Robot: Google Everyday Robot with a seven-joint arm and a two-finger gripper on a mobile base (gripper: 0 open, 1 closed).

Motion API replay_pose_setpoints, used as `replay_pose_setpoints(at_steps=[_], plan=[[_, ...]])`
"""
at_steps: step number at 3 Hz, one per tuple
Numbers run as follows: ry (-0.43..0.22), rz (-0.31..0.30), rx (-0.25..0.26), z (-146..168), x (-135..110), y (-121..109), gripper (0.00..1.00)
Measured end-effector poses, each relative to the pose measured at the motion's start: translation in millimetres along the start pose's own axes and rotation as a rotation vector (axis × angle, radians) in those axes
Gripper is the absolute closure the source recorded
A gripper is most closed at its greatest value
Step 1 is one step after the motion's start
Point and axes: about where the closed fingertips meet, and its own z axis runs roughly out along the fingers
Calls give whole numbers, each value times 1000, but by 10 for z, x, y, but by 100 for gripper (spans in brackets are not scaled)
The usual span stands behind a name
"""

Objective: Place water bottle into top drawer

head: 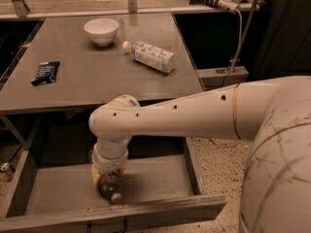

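The top drawer (160, 178) stands pulled open below the grey table, its front panel along the bottom of the view. My arm reaches down into it. My gripper (108, 174) is inside the drawer at its left-centre, low over the floor. The water bottle (111, 187) sits at the gripper's tip, a small clear bottle with its white cap pointing toward the drawer front. It is being released, lying close to or on the drawer floor. The wrist hides most of the gripper.
On the table (97, 76) lie a white bowl (101, 30), an opaque white-labelled bottle (150, 56) on its side and a dark flat packet (45, 72). A small object (6, 168) lies on the floor at the left. A power strip (218, 1) and cable hang at the back right.
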Motion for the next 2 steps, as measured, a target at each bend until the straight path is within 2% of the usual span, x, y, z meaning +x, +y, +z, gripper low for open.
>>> replay_pose_setpoints(at_steps=[2], plan=[[0, 0, 0, 0, 0, 0, 35]])
